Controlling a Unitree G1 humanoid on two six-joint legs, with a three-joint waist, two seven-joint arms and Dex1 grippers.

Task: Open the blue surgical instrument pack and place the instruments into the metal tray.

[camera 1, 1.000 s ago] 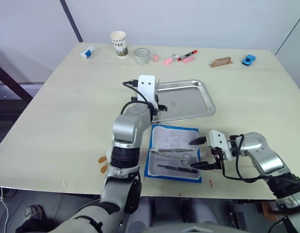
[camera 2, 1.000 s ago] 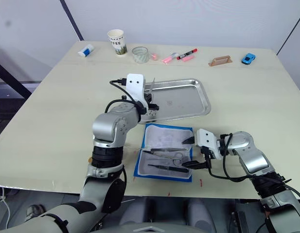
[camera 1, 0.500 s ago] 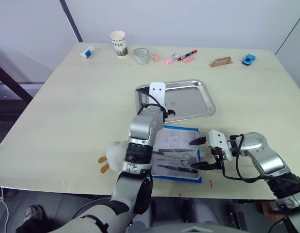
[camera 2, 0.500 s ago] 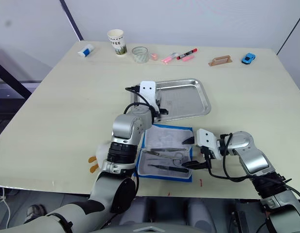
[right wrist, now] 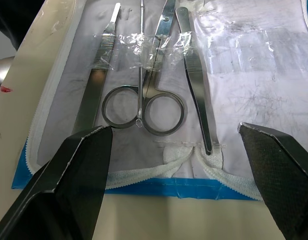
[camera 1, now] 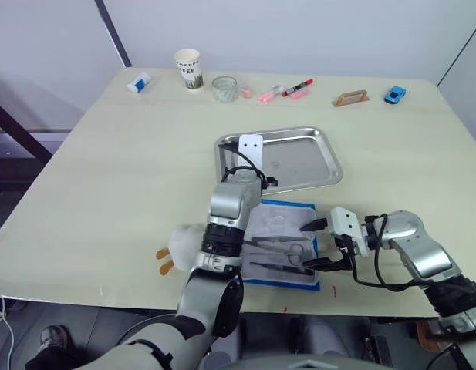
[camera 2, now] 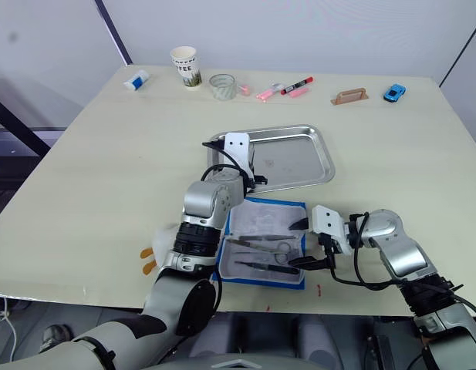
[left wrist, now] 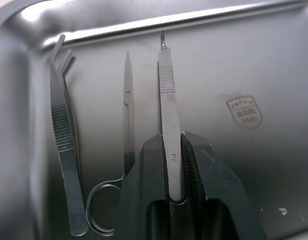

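Left wrist view shows the left gripper (left wrist: 172, 165) clamping a scalpel handle (left wrist: 168, 125) over the metal tray (left wrist: 253, 65); lower flat before releasing, right gripper (camera 1: 315, 243) spread wide.

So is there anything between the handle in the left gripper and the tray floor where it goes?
Nothing visible. The left gripper holds the scalpel handle over bare floor of the metal tray, beside the scissors and forceps already lying there.

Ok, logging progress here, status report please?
Left claw shut on scalpel handle over the metal tray. Right claw open at the opened pack. Instruments remain inside. Nothing in the way.
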